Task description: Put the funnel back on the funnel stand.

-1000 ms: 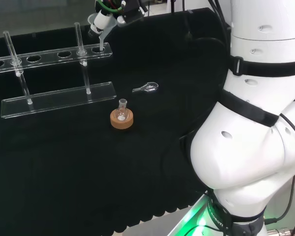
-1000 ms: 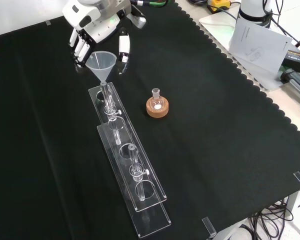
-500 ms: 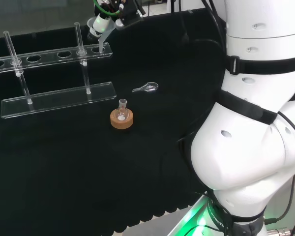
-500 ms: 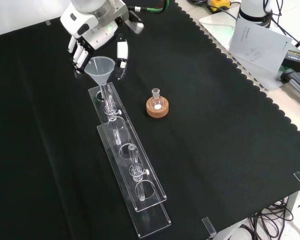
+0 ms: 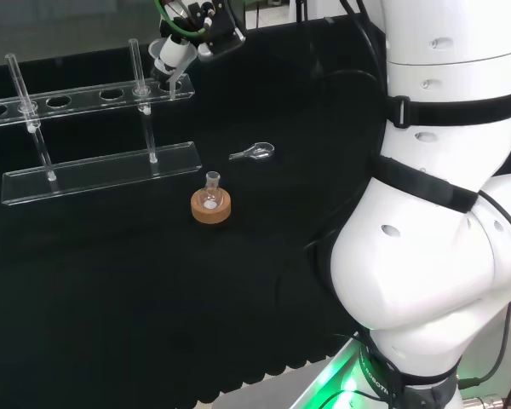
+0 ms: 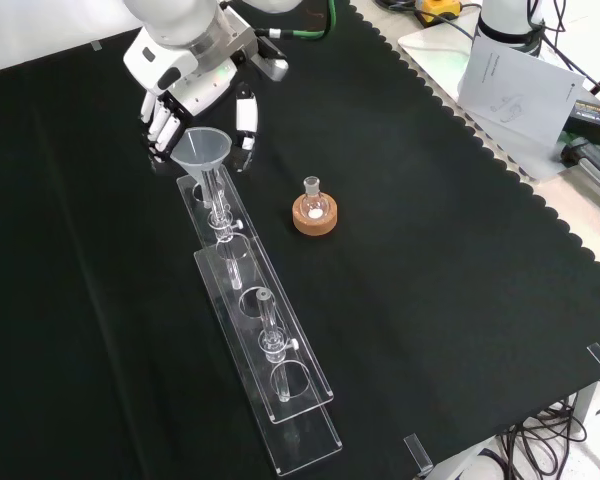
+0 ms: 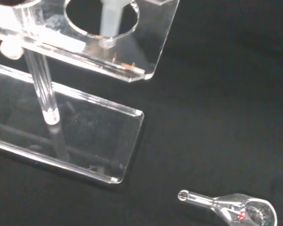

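From my console, near to far in the front view: the funnel stand (image 6: 265,350) runs lengthwise toward the hand (image 6: 195,85), whose curled fingers grip the funnel (image 6: 202,150). Its stem points straight down into the end hole; open cloth (image 6: 430,250) lies around.

clear glossy funnel stand (image 6: 265,340), matt black cloth (image 6: 430,260)

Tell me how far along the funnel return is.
Done: the funnel has its stem threaded through the end hole of the funnel stand, as the wrist view confirms. In hand: the robot hand is curled around the cone. Left: seat the funnel in the hole, open the fingers and pull away.
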Available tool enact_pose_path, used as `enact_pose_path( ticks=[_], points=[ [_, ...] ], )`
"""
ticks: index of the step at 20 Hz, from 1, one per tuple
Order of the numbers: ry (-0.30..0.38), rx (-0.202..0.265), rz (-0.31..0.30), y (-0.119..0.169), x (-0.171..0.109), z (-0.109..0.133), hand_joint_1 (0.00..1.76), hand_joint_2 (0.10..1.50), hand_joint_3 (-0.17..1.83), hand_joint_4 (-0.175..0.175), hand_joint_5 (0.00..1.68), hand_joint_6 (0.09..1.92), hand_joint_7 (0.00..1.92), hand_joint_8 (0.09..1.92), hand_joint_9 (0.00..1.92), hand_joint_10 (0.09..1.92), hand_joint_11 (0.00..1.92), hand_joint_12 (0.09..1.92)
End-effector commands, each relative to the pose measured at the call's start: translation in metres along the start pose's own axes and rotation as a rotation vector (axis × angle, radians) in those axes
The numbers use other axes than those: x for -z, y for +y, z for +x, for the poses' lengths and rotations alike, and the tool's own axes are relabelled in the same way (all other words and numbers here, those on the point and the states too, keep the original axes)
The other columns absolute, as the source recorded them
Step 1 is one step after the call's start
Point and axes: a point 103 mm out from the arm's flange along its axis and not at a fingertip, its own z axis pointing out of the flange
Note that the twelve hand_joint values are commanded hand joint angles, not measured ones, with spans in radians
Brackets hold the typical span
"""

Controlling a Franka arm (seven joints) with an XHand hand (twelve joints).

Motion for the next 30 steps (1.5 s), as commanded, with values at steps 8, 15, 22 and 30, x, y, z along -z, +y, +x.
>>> enact_pose_path(
  ticks=[8,15,22,30],
  points=[
    [0.009,0.004,-0.051,-0.040,0.008,0.008,0.48,0.71,0.22,-0.049,0.21,0.09,0.00,0.59,0.26,0.75,0.34,1.42],
    [0.040,-0.020,-0.136,-0.090,0.031,0.001,0.48,0.74,0.20,-0.051,0.25,0.09,0.03,0.67,0.24,0.77,0.29,1.45],
    [0.125,-0.078,-0.173,-0.139,0.028,-0.021,0.52,0.79,0.22,-0.051,0.28,0.09,0.06,0.69,0.27,0.77,0.29,1.45],
    [0.192,-0.150,-0.208,-0.183,0.015,-0.052,0.55,0.82,0.23,-0.050,0.30,0.09,0.08,0.70,0.29,0.76,0.30,1.44]
  ],
)
